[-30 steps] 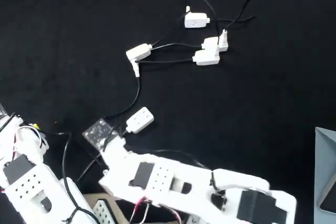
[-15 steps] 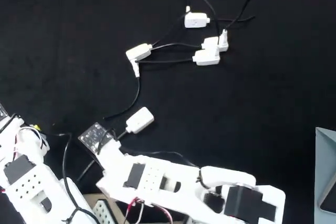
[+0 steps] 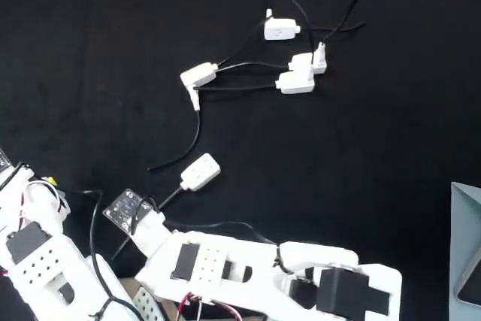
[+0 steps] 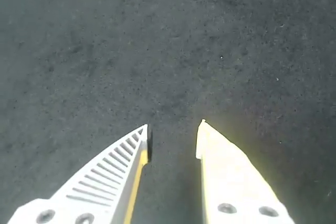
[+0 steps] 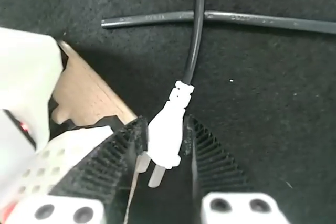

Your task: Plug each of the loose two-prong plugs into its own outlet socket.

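My right gripper (image 5: 164,125) is part open around a white two-prong plug (image 5: 167,139), not yet gripping its body, with the prongs pointing back toward the wrist. The plug's black cord (image 5: 195,30) runs away from the gripper over the black cloth. In the high view this gripper (image 3: 125,210) sits near the table's front left, and a thin cord links it to a white outlet block (image 3: 200,171) just beyond. Further white outlet blocks and plugs (image 3: 295,81) lie in a cluster at the back with black cords (image 3: 239,89). My left gripper (image 4: 173,132) is open over bare cloth.
The left arm (image 3: 34,253) rests at the front left corner beside the right arm (image 3: 248,272). A grey object (image 3: 467,246) stands at the right edge. A loose cable end (image 3: 152,168) lies left of the near outlet block.
The right arm has drawn back toward the front left, carrying its gripper away from the near outlet block. The other blocks and the left arm have not moved.
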Action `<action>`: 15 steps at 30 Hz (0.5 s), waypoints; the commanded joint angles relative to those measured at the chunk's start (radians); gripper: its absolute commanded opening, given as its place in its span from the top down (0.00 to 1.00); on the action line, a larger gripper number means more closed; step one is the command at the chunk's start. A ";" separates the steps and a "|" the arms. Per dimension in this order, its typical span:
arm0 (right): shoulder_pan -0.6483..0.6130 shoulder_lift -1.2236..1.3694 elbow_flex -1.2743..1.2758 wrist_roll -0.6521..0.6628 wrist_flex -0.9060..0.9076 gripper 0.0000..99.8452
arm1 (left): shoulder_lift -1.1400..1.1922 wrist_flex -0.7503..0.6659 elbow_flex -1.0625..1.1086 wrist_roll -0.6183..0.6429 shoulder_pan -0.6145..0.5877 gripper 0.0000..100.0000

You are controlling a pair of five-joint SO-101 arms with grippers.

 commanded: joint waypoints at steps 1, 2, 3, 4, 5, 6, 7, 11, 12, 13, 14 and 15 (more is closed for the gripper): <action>-0.014 0.001 0.007 -0.008 0.012 0.90 | -0.012 -0.020 -0.002 0.008 -0.007 0.84; -0.012 -0.001 0.010 -0.003 0.012 0.93 | -0.014 -0.021 0.005 0.008 -0.007 0.84; -0.003 -0.004 0.008 -0.002 0.012 0.97 | -0.015 -0.023 0.007 0.008 -0.007 0.84; 0.006 -0.007 0.007 0.008 0.012 0.99 | -0.015 -0.023 0.008 0.006 -0.007 0.84; 0.021 -0.007 0.010 0.025 0.014 0.98 | -0.015 -0.023 0.008 0.006 -0.007 0.84; 0.037 -0.007 0.010 0.038 0.025 0.98 | -0.015 -0.023 0.008 0.006 -0.007 0.84; 0.055 -0.007 0.005 0.046 0.038 0.99 | -0.015 -0.023 0.008 0.005 -0.007 0.84; 0.135 -0.008 -0.028 0.049 0.124 0.99 | -0.015 -0.023 0.010 0.003 -0.007 0.84; 0.152 -0.008 -0.041 0.054 0.153 0.99 | -0.015 -0.023 0.012 0.003 -0.007 0.84; 0.172 -0.008 -0.054 0.066 0.187 0.99 | -0.015 -0.023 0.012 0.003 -0.007 0.84; 0.196 -0.008 -0.070 0.074 0.221 0.99 | -0.015 -0.023 0.012 0.003 -0.007 0.84; 0.222 -0.008 -0.087 0.078 0.253 0.99 | -0.015 -0.023 0.012 0.003 -0.007 0.84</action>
